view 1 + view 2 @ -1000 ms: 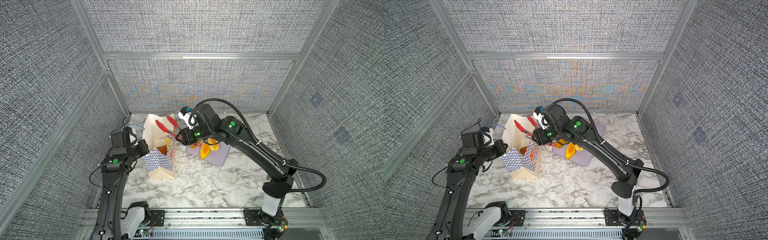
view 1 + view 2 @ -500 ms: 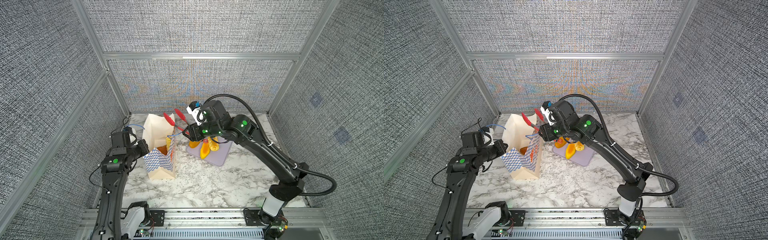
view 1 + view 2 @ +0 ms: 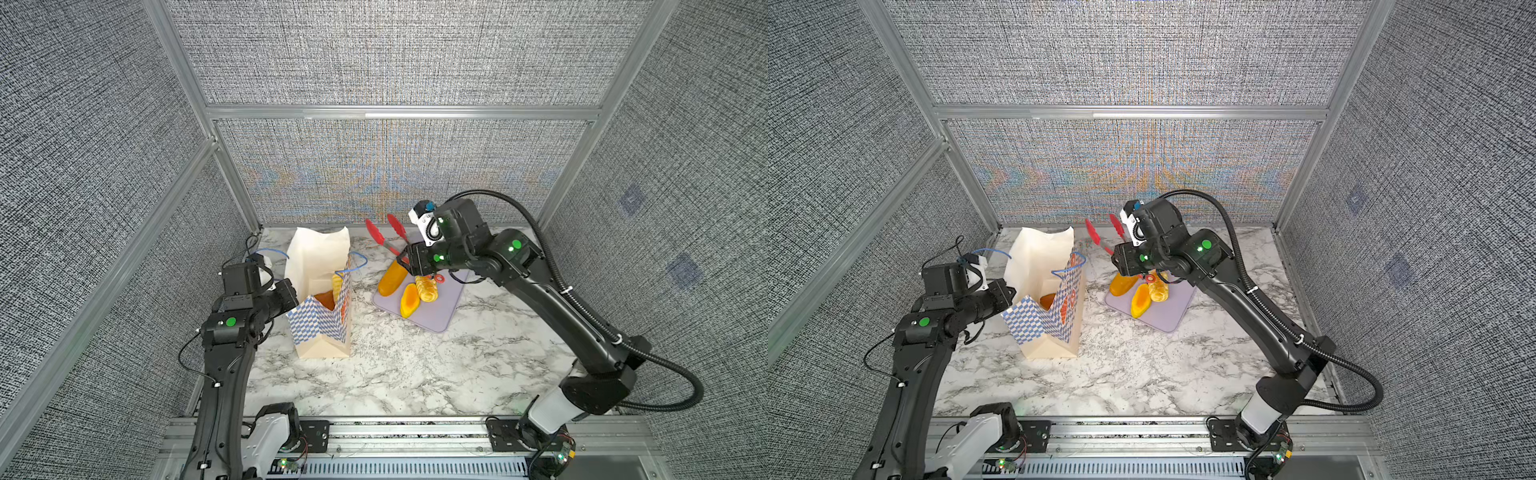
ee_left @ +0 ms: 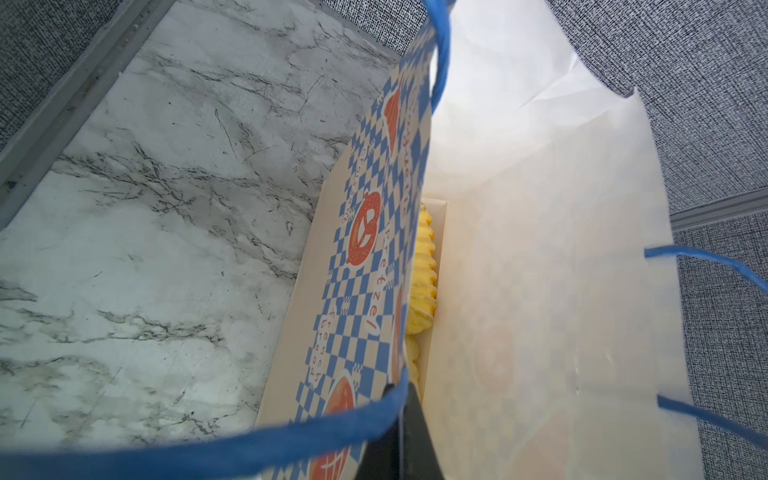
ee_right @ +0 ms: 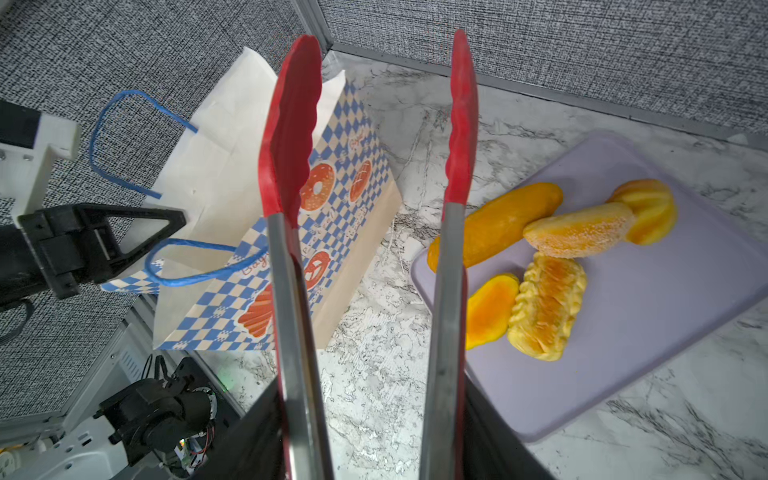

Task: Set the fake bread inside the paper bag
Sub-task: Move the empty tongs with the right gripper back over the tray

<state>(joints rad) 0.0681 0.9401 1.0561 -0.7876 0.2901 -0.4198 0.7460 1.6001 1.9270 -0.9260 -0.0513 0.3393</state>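
Tongs point(image 3: 375, 233) stood with their red tips apart and empty in both top views. Their handles were clamped in the right gripper point(image 3: 409, 261) above the tray point(image 3: 436, 318), where some bread point(image 3: 409, 293) lay. The left gripper point(image 3: 291, 293) pinched the rim of the upright bag point(image 3: 320, 322) (more bread showed inside it). The left wrist view looked down into the bag point(image 4: 361, 270), where a ridged loaf point(image 4: 424, 266) lay against the printed wall. The right wrist view showed the tongs point(image 5: 446, 291) spread with nothing between them. Five pieces of bread point(image 5: 577, 232) lay on the tray point(image 5: 644, 324), near the bag point(image 5: 332, 195).
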